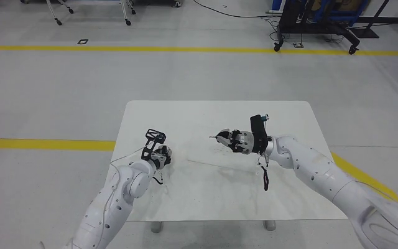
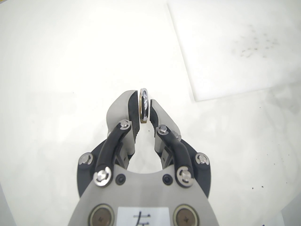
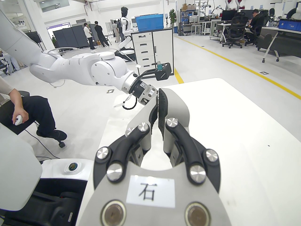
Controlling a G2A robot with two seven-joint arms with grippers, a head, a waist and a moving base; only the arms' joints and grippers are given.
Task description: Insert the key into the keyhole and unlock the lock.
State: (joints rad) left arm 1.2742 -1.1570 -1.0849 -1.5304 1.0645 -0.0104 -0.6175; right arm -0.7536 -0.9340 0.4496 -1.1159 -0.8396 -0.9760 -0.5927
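Lock (image 2: 144,106) between the left gripper's closing fingers, key (image 1: 214,136) in the closed right gripper (image 1: 222,136).

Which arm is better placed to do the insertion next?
Right, probably: the right gripper holds a thin key pointing toward the left gripper, which is closing on the lock.

A white rectangular tabletop (image 1: 205,118) sits on a pale grey floor (image 1: 186,78) crossed by yellow painted lines (image 1: 186,48); a white drawer cabinet (image 3: 143,48) and dark office desks (image 3: 282,36) stand beyond.

free: table (image 1: 193,149) between left hand (image 1: 164,155), right hand (image 1: 221,137) | obstacle: dangling black cord (image 1: 265,179)
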